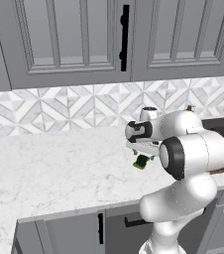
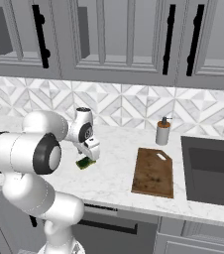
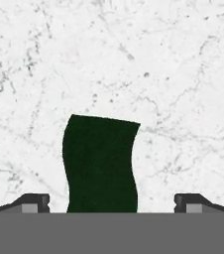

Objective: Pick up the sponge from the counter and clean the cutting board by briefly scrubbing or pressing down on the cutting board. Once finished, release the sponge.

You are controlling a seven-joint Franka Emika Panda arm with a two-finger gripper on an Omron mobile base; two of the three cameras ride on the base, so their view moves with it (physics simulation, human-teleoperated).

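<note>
Two-finger gripper (image 3: 112,202) is spread wide, nothing held. It hangs low over the small rectangular sponge (image 3: 101,165), dark green top over yellow-green base. In the hand view the sponge sits between the two dark fingertips (image 3: 33,202), clear gap on both sides, slightly closer to the left one.

The sponge (image 2: 85,162) lies on the white marble-look counter (image 2: 115,168), well apart from the flat reddish-brown wooden cutting board (image 2: 153,172), which is to its right, just left of the dark sink (image 2: 212,171). A small grey soap dispenser (image 2: 163,132) stands just beyond the board's far edge.

Step as I read it: the grasp is still to come; scrub not started.

Risks:
- The sponge looks off-centre, so one finger may meet it first and shove or twist it.
- Closing too high could pinch only the soft top layer; slips on lift.
- Carry to the board passes near the dispenser; a wide swing could clip it.
</note>
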